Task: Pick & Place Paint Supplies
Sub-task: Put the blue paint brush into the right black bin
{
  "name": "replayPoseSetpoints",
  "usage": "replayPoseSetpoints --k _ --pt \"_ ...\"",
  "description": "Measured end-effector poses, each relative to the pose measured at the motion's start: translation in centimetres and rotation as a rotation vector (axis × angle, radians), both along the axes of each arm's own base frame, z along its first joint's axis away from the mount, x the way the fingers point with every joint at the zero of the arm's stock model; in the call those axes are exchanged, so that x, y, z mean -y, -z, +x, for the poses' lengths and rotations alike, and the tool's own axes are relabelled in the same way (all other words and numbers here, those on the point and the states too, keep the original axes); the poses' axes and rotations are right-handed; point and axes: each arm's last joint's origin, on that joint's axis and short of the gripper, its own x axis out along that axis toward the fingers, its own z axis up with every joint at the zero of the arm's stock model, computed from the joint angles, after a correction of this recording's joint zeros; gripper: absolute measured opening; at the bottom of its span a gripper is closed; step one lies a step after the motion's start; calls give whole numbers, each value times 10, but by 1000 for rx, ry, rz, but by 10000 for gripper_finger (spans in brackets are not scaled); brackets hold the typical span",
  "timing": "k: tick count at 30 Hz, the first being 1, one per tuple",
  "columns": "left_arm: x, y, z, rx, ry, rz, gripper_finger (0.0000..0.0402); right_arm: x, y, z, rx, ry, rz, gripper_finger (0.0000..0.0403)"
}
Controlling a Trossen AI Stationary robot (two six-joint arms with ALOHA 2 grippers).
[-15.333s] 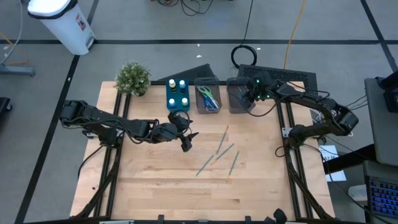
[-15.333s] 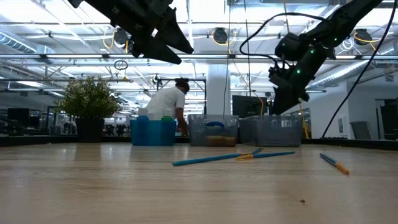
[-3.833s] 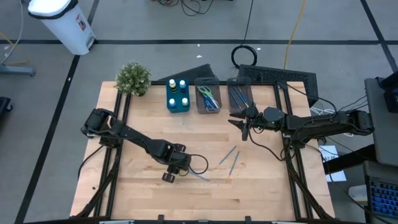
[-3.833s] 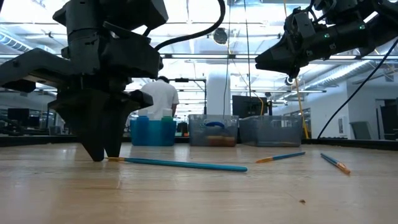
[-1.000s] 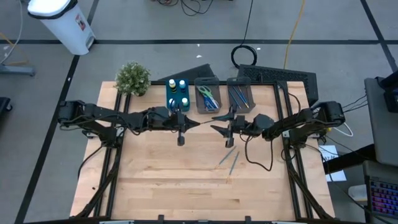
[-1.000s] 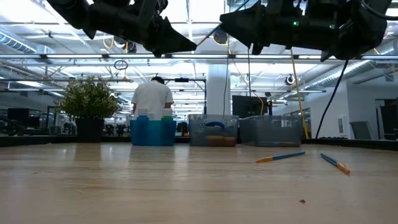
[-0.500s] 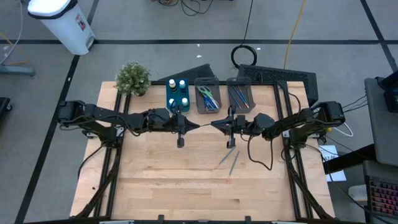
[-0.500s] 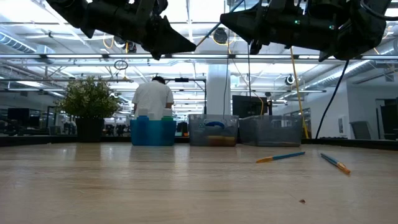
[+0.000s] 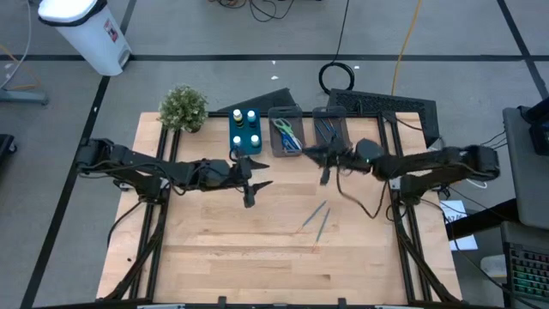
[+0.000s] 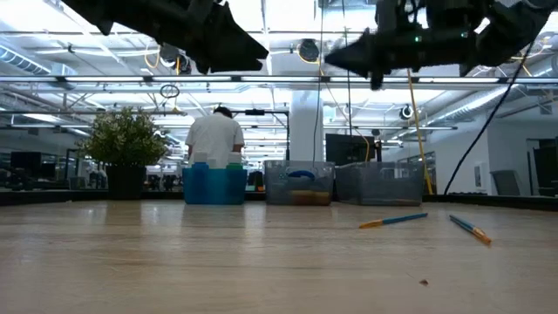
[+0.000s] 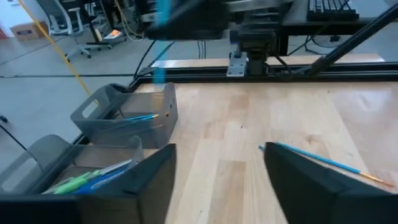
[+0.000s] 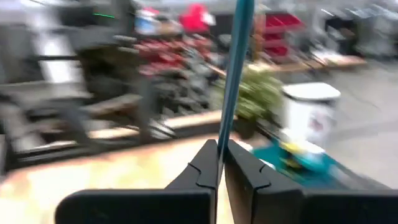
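Note:
My right gripper (image 9: pixel 321 157) is shut on a thin blue brush (image 12: pixel 235 68), in the air just before the grey bin of brushes (image 9: pixel 330 130) at the far edge. My left gripper (image 9: pixel 256 182) hovers open near the table's middle, facing it, with nothing between its fingers (image 11: pixel 217 171). Two more brushes (image 9: pixel 319 219) lie flat on the wood. The blue bin with small bottles (image 9: pixel 246 130) and the grey bin with scissors (image 9: pixel 286 135) stand beside the brush bin. My right gripper pinches the brush's shaft (image 12: pixel 224 134) between its two fingers. The fingers come about level from the table's right and lie across the shaft, which sticks out well past them. The brush is lifted clear of the table.
A potted plant (image 9: pixel 183 107) stands at the far left corner. The near half of the wooden table (image 9: pixel 257 257) is bare apart from the two loose brushes. A person stands in the room behind the bins (image 10: pixel 214 139).
My right gripper has shut on the blue brush between the two arms, and my left gripper has opened and let it go. The right gripper has then carried the brush toward the far edge, up to the grey brush bin, tipping upward a little.

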Motion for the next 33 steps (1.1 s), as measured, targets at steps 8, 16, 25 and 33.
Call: replayPoseSetpoints --k 8,16,25,33 --pt "-4 4 1 -17 -22 -24 313 71 23 -54 -372 372 198 1" --pt "-10 8 1 -47 -48 -41 321 84 42 -77 -564 481 326 2" --pt "-11 8 0 -53 -51 -44 322 88 48 -86 -643 552 363 3" --pt "-11 8 0 -49 -56 -60 322 88 50 -88 -669 570 373 17"
